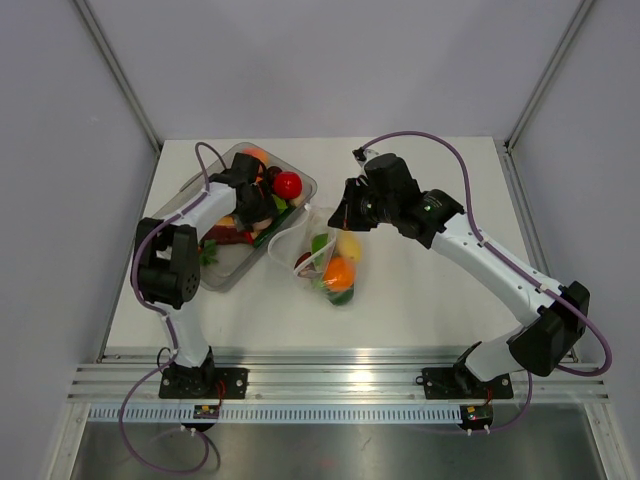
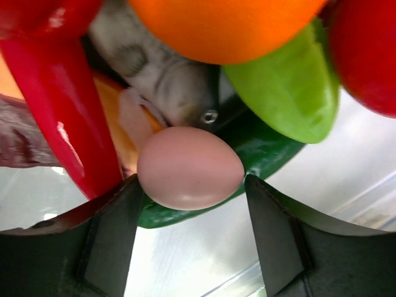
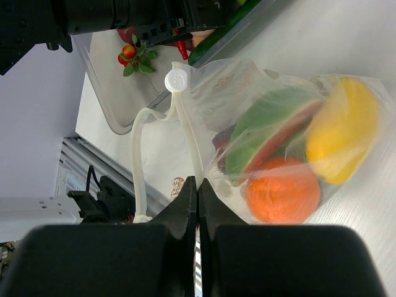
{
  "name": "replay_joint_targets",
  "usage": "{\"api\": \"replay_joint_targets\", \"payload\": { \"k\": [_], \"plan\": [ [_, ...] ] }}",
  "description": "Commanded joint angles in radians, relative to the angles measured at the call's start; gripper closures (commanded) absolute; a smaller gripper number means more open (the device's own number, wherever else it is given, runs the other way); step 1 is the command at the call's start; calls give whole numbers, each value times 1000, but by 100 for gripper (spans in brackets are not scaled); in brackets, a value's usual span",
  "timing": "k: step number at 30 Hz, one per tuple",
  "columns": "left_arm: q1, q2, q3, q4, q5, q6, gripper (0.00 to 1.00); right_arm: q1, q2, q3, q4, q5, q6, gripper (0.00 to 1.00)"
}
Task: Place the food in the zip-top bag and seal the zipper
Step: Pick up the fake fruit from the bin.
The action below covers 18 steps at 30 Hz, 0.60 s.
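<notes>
A: Where does the clear floppy zip-top bag (image 1: 325,262) lie?
B: On the white desk (image 1: 430,300) between the two arms, just beside the clear rigid plastic tray (image 1: 228,268). A round orange piece (image 3: 283,190), a yellow piece (image 3: 341,139) and a green-and-red slice (image 3: 272,130) show through it.
A: And its whitish press-seal zipper (image 3: 190,133)?
B: One side bows away from the other, so the mouth gapes. The right hand (image 3: 197,187) is pinched tight on that strip.
A: The left hand (image 2: 192,185)?
B: It is down in the tray, its dark fingers (image 2: 111,235) spread with a peach-pink egg-shaped piece (image 2: 190,166) between the tips. Whether they touch it cannot be told.
A: What lies around that egg?
B: A glossy orange ball (image 2: 223,25), a light green piece (image 2: 284,86) and a long red chilli (image 2: 62,111).
</notes>
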Motion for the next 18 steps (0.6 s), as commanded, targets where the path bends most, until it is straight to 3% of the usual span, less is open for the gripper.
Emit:
{"api": "replay_joint_targets", "payload": {
  "k": [1, 4, 12, 13, 14, 18],
  "plan": [
    [-8, -14, -7, 88, -42, -45, 27, 9, -4, 35, 17, -9, -17, 100],
    [-8, -11, -1, 103, -49, -45, 24, 9, -7, 34, 14, -4, -17, 100],
    [-8, -13, -24, 168, -72, -28, 26, 9, -10, 25, 18, -10, -11, 100],
    [-8, -8, -24, 174, -69, -27, 31, 9, -10, 25, 20, -10, -11, 100],
    [-8, -6, -26, 174, -66, -25, 48, 9, -11, 25, 18, -10, -11, 100],
    [-13, -31, -50, 186, -80, -25, 52, 9, -14, 25, 14, -2, -11, 100]
  ]
}}
